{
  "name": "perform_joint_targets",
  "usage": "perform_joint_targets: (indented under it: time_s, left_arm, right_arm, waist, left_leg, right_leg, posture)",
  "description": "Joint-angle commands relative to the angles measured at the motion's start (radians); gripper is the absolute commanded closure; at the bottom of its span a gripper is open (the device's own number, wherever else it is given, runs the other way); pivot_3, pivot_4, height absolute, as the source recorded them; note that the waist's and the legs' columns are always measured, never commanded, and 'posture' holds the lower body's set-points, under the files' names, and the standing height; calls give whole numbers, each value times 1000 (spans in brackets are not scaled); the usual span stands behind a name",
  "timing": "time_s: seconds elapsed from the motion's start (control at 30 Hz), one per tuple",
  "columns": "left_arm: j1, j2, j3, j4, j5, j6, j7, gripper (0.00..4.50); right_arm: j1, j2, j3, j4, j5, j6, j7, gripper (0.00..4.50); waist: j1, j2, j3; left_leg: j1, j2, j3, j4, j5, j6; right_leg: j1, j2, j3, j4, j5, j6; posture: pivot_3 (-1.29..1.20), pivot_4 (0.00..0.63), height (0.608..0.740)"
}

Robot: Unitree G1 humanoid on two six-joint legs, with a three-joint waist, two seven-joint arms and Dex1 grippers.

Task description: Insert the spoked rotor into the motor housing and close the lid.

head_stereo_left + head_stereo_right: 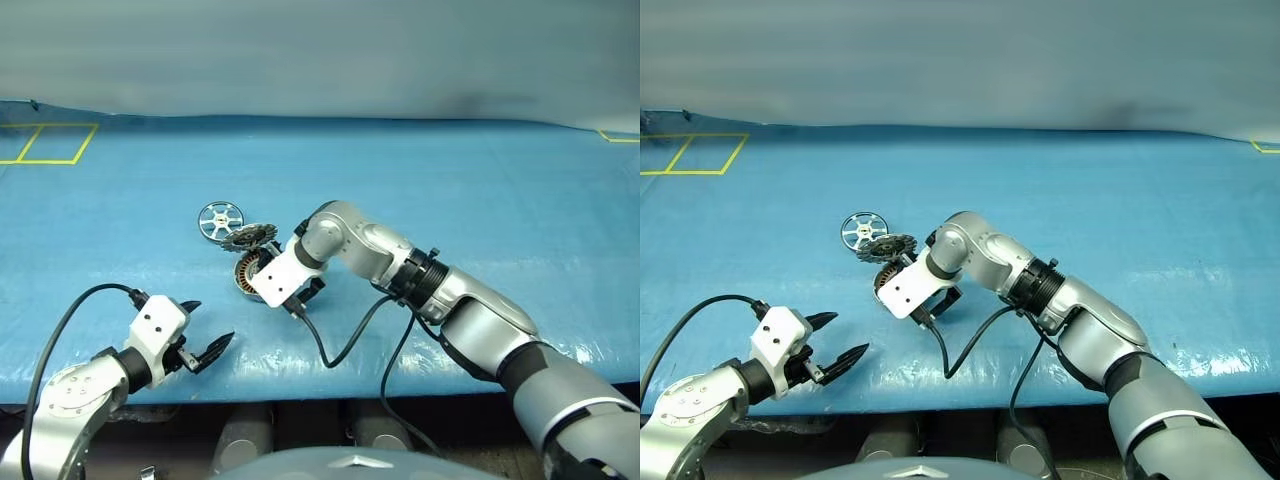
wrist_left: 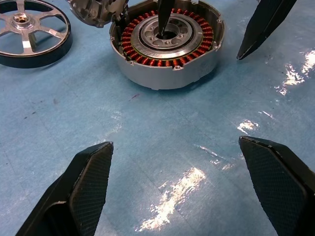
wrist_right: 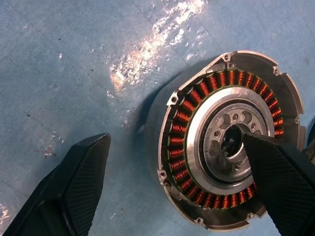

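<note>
The spoked rotor (image 1: 220, 220), a shiny silver wheel, lies flat on the blue table cover. Just right of it and nearer me sits the motor housing (image 2: 167, 42), open, with copper windings ringing a silver bearing. Its toothed lid (image 1: 248, 236) stands tilted up at the housing's far rim, between housing and rotor. My right gripper (image 3: 174, 142) is open and straddles the housing's right wall. One finger is over the central bearing (image 3: 231, 145); the other is outside the housing over the cover. My left gripper (image 1: 212, 322) is open and holds nothing, near the table's front edge, pointing toward the housing.
A blue cover (image 1: 450, 200) spans the whole table. Yellow tape squares (image 1: 45, 145) mark the far left corner. Black cables (image 1: 340, 345) hang from my right arm over the table's front edge.
</note>
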Motion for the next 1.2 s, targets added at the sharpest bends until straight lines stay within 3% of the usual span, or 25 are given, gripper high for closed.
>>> perform_joint_targets:
  time_s: [0.03,0.47,0.6,0.7,1.17,1.2]
  left_arm:
    - [-7,-4,10,-39,5,-20,4,57]
    - [-12,-3,2,-37,7,-20,4,57]
    - [-9,-4,3,-38,6,-20,5,0]
    - [-9,-4,2,-37,6,-21,5,0]
    - [-46,3,-22,-11,8,-22,-6,0]
    - [-51,5,-25,-7,8,-22,-9,0]
  right_arm:
    - [-32,4,-41,0,-7,-15,6,0]
    - [20,13,-22,-5,-33,-20,29,0]
    - [26,19,-23,-12,-35,-22,33,779]
    - [29,21,-24,-20,-34,-22,33,1842]
    - [69,-56,-59,-160,-34,42,100,1842]
    - [75,-68,-61,-172,-36,51,105,2011]
  waist:
    - [0,0,0]
    - [-2,0,0]
    - [-2,0,0]
    - [-1,0,0]
    - [2,0,0]
    - [4,0,0]
  left_leg:
    - [0,0,0,0,0,0]
    - [0,0,0,0,0,-1]
    - [0,0,0,0,0,-1]
    - [0,0,0,-1,0,-1]
    - [0,0,0,-1,0,-1]
    - [0,0,0,-1,0,-1]
  right_leg:
    - [0,0,0,0,0,0]
    - [-1,0,0,0,0,0]
    - [0,0,0,1,0,0]
    - [0,0,0,1,0,0]
    - [0,0,0,0,0,0]
    - [0,0,0,0,0,0]
  posture:
    - [0,150,740]
    - [0,150,740]
    - [0,150,740]
    - [0,150,740]
    - [0,150,740]
    - [0,150,740]
